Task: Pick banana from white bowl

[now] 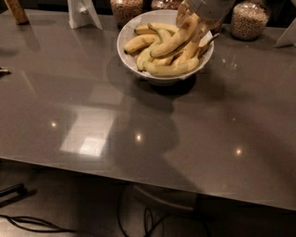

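The white bowl (126,38) stands at the back middle of the grey table (138,134), holding several yellow bananas. My gripper (195,19) hangs over the bowl's right half, mostly cut off by the top edge. It is shut on the upper end of the banana (172,43), a thick curved one. The banana slants up to the right, its upper end raised at the gripper and its lower end over the other bananas. A slimmer greenish banana (144,54) lies below it in the bowl.
Glass jars of grain stand behind the bowl at the left (126,8) and right (248,21). A white stand (83,13) and a brown object (16,10) are at the back left. Cables lie on the floor below the table's front edge.
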You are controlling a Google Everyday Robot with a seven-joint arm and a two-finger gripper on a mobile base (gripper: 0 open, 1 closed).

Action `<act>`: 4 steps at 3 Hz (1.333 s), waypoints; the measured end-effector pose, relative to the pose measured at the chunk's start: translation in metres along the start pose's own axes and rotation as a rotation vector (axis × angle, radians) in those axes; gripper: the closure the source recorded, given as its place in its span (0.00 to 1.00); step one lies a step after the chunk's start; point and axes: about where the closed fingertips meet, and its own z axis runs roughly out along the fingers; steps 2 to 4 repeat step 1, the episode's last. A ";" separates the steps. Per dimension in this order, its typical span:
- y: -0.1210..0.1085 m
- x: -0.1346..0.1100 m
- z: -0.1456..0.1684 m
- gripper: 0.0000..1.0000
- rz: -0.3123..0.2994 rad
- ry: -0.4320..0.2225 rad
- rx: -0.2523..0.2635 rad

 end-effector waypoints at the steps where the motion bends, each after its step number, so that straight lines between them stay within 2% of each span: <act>1: 0.003 -0.008 -0.019 1.00 0.050 -0.070 0.057; 4: 0.003 -0.008 -0.019 1.00 0.050 -0.070 0.057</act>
